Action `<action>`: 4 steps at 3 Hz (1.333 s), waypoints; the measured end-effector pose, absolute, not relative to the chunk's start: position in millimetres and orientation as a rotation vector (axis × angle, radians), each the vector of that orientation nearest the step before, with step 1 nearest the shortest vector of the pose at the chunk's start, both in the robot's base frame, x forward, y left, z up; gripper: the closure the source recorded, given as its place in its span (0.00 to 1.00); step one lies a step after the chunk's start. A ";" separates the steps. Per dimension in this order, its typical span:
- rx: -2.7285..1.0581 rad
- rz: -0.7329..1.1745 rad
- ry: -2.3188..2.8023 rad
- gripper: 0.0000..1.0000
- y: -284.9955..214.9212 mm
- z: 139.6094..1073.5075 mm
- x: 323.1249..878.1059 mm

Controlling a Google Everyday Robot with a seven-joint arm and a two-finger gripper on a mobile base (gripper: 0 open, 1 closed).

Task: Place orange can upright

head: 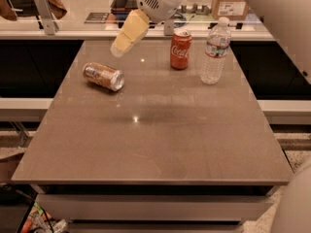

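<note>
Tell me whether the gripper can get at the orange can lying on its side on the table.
Probably yes. The gripper hangs above the table close to the orange can, with nothing between them. The Coca-Cola can and the water bottle stand well away from its path.
</note>
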State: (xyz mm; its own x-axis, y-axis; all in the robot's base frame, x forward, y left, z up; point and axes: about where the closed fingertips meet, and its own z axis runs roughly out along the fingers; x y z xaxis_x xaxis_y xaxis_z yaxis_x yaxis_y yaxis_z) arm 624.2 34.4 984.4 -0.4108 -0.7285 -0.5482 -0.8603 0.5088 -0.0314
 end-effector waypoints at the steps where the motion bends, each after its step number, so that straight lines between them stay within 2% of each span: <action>1: -1.341 0.294 2.296 0.00 61.2 965.1 638.6; 4: -1.453 0.164 2.430 0.00 123.4 893.3 665.1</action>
State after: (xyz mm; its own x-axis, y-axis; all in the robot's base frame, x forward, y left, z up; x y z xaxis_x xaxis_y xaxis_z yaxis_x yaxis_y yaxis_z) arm 665.1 123.4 893.3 -0.4409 -0.8404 -0.3152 -0.8751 0.4805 -0.0571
